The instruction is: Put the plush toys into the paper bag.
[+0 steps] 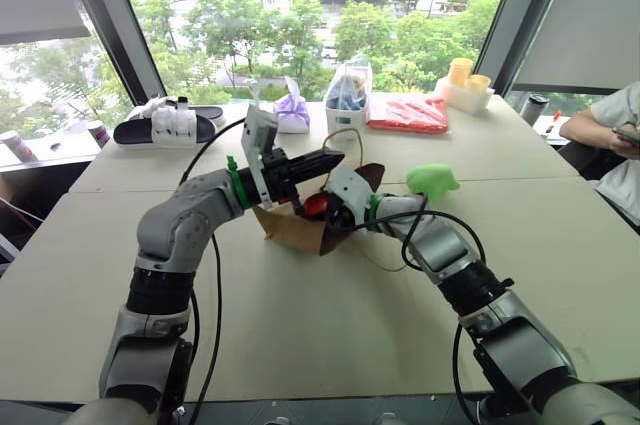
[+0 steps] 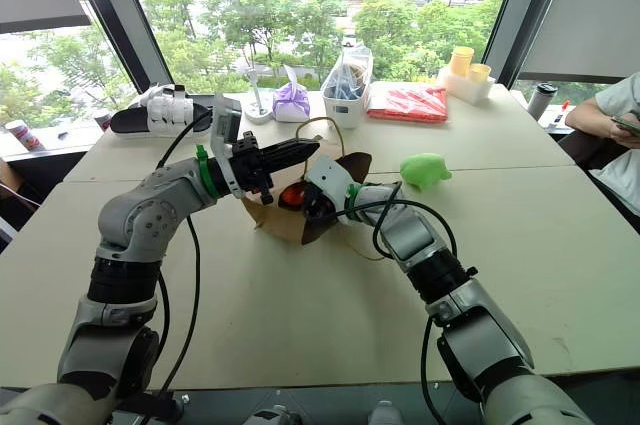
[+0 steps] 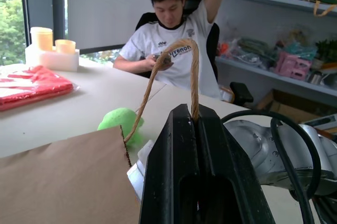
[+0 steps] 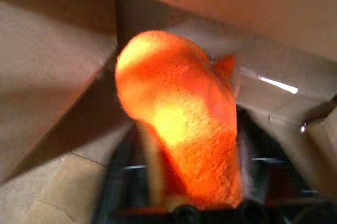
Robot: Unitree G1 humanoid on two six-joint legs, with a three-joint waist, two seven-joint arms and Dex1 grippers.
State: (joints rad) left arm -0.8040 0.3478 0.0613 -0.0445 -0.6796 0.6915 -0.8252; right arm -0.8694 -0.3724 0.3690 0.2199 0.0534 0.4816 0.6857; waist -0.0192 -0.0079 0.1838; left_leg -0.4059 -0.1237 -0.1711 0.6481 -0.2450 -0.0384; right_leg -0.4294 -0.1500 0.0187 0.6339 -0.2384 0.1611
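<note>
To the left of the paper bag [image 1: 296, 228], a pair of black-and-white slide sandals [image 1: 166, 127] lies near the table's far edge. The left gripper [image 3: 194, 121] reaches in from that side, its two black fingers pressed together on one of the bag's tan loop handles [image 3: 174, 60], lifting it — the other handle [image 1: 341, 137] trails loose on the table. The bag lies on its side at the table's centre, mouth toward the right. In that mouth sits the orange-red plush toy [image 4: 179, 124], one of two toys, between the right gripper's [image 1: 333, 211] fingers, which stand apart on either side of it — whether they still press it cannot be told. Right of the bag, apart from it, the lime-green plush toy [image 1: 432, 180] rests on the table. Beyond the bag stand one purple tied pouch [image 1: 292, 112], one clear plastic bag [image 1: 348, 95] and one red packet [image 1: 408, 114].
</note>
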